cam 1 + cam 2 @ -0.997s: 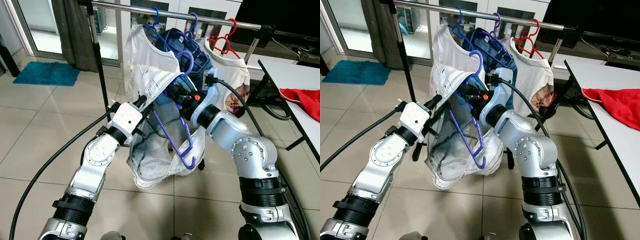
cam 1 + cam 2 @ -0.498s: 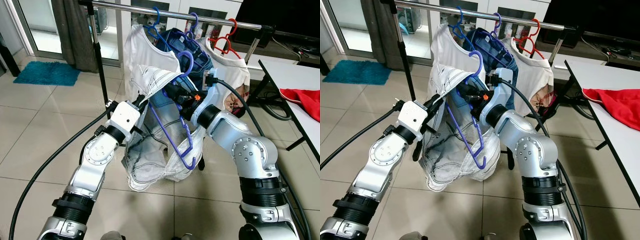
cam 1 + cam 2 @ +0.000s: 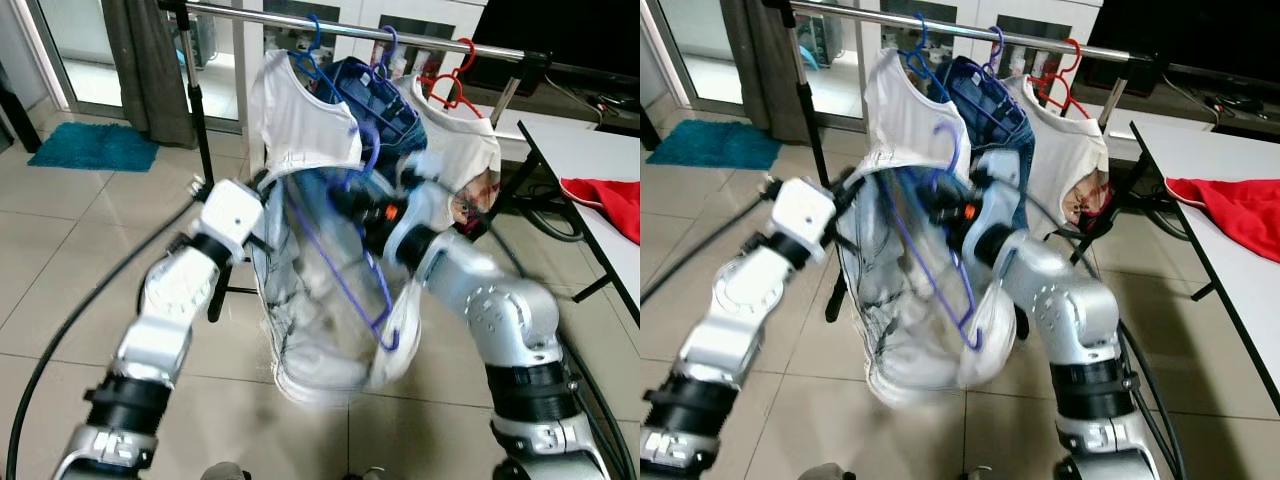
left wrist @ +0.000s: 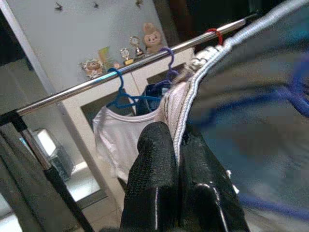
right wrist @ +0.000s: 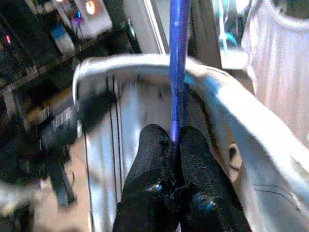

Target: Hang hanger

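The purple hanger (image 3: pixel 345 235), draped with pale jeans (image 3: pixel 310 320), sits below the clothes rail (image 3: pixel 350 28), just in front of the white T-shirt (image 3: pixel 300 120) already hung there. The right end effector (image 5: pixel 176 145) has its two black fingers pressed closed on the hanger's purple bar. The left end effector (image 4: pixel 176 145) is pinched closed on the jeans' waistband seam, holding the cloth up and spread.

To do this step well, I judge the right arm should lift until the hook clears the rail, aim for the bare stretch of rail left of the blue hanger (image 3: pixel 312 45), then lower the hook over it squarely. The left arm ought to rise at the same pace so the jeans neither drag the hanger askew nor slip off. Neither grip should loosen before the hook bears the weight.

No brand, label or writing is legible; the central part of the head views is blurred.
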Tool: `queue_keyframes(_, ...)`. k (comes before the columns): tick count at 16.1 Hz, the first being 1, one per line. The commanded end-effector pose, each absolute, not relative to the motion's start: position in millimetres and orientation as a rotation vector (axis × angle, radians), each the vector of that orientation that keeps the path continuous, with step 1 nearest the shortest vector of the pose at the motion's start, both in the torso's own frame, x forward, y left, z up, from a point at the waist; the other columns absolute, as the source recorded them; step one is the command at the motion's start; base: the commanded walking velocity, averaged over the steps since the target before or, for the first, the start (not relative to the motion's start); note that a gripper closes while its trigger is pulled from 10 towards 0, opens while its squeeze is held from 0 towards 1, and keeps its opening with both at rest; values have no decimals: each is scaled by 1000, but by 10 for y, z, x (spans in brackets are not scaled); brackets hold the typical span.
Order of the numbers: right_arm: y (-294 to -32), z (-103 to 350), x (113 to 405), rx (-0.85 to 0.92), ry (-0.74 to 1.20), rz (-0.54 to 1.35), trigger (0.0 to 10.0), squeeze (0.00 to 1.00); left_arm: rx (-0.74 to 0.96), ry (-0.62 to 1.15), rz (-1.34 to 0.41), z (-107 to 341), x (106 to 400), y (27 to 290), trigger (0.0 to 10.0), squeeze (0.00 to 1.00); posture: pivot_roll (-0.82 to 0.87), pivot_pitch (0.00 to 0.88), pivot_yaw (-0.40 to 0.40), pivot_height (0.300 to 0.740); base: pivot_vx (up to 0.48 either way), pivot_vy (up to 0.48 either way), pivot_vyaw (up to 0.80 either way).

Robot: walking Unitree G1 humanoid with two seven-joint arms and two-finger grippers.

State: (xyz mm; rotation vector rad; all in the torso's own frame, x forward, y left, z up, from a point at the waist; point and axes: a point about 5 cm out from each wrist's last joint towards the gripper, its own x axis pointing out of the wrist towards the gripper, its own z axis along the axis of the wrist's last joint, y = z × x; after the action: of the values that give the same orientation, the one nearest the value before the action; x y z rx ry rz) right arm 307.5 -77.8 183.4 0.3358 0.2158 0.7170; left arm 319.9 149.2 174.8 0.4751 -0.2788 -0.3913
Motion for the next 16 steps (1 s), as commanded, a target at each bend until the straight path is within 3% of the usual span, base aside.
queue_keyframes(1, -764, 1910, 3035, 303, 185, 747, 10000, 0, 497, -313, -372, 1878, 3239, 1470, 0, 0, -32, 0, -89, 740, 0, 0, 0)
queue_keyframes(6, -741, 1956, 2986, 302, 161, 781, 10000, 0, 511, -237, -365, 1851, 3276, 1502, 0, 0, -34, 0, -84, 740, 0, 0, 0)
queue_keyframes(11, -681, 1964, 2971, 300, 159, 805, 10000, 0, 549, -210, -550, 1770, 3199, 1287, 0, 0, -28, 0, -85, 740, 0, 0, 0)
queue_keyframes(16, -673, 1968, 2987, 308, 155, 800, 10000, 0, 569, -138, -600, 1646, 3184, 1270, 0, 0, -26, 0, -87, 740, 0, 0, 0)
